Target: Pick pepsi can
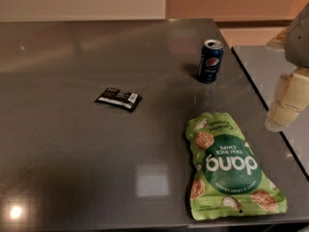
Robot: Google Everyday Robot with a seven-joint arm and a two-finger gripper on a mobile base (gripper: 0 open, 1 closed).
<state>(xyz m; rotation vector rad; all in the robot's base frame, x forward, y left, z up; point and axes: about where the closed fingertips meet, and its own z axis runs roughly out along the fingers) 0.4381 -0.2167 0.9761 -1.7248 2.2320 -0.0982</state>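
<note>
The pepsi can (211,61), dark blue with a silver top and a round red-white-blue logo, stands upright on the grey table (72,144) at the back right, near the table's right edge. My gripper (286,103), cream-coloured under a grey arm part, hangs at the right edge of the view. It is to the right of the can and nearer the camera, above the gap beside the table, and apart from the can. It holds nothing that I can see.
A large green chip bag (229,170) lies flat at the front right of the table. A small flat black wrapper (118,98) lies near the middle. A second grey surface (263,69) adjoins on the right. A wall runs behind the table.
</note>
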